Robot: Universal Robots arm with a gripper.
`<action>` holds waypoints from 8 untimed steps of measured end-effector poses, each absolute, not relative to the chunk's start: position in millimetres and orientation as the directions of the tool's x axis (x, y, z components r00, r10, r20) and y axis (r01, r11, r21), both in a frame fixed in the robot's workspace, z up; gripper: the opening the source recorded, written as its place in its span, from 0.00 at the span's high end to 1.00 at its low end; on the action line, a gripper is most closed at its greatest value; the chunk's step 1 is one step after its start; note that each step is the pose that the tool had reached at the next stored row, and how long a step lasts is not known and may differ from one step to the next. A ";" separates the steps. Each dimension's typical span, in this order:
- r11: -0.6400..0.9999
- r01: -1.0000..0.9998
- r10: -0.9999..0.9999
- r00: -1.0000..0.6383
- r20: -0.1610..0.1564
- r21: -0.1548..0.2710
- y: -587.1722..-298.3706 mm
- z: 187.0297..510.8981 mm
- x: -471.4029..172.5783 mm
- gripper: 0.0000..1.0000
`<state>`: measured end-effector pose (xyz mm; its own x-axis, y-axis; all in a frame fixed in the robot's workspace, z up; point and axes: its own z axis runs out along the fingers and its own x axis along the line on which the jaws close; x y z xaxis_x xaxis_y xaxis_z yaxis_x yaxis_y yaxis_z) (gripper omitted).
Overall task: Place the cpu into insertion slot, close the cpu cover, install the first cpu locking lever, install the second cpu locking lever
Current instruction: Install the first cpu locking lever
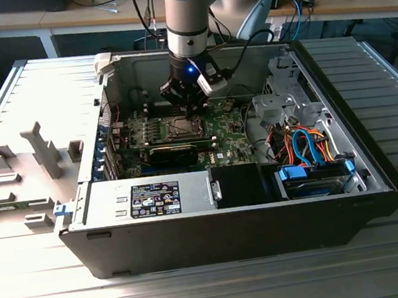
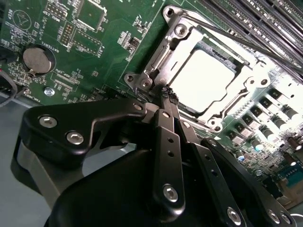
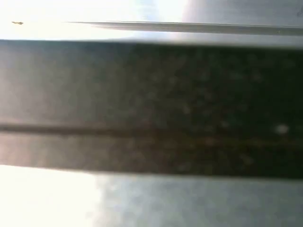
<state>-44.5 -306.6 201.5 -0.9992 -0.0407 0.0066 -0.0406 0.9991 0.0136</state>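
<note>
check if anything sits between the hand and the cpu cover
Nothing visible does. In the second wrist view the hand hangs with its fingers closed together at the corner of the cpu cover, which lies down flat around the cpu; only bare motherboard lies alongside.

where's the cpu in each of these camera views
Exterior view: the cpu sits in the motherboard socket, just below the gripper.
Second wrist view: bright square inside the cpu cover.
First wrist view: I can't make it out.
Shared landmark: the gripper.
</note>
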 end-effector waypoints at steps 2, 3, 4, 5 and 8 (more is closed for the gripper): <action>0.999 -0.041 -0.041 -0.999 0.007 0.014 -306.6 200.9 -41.7 0.89; 0.999 -0.041 -0.041 -0.999 0.007 0.013 -306.7 200.9 -41.3 0.89; 0.999 -0.041 -0.041 -0.999 0.007 0.013 -306.7 200.9 -41.2 0.89; 0.999 -0.041 -0.041 -0.999 0.007 0.013 -306.8 201.5 -41.2 0.89; 0.999 -0.041 -0.041 -0.999 0.004 0.015 -306.3 204.5 -40.8 0.89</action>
<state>-40.8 -306.3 204.5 -0.9991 -0.0412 0.0035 -0.0411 0.9990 0.0152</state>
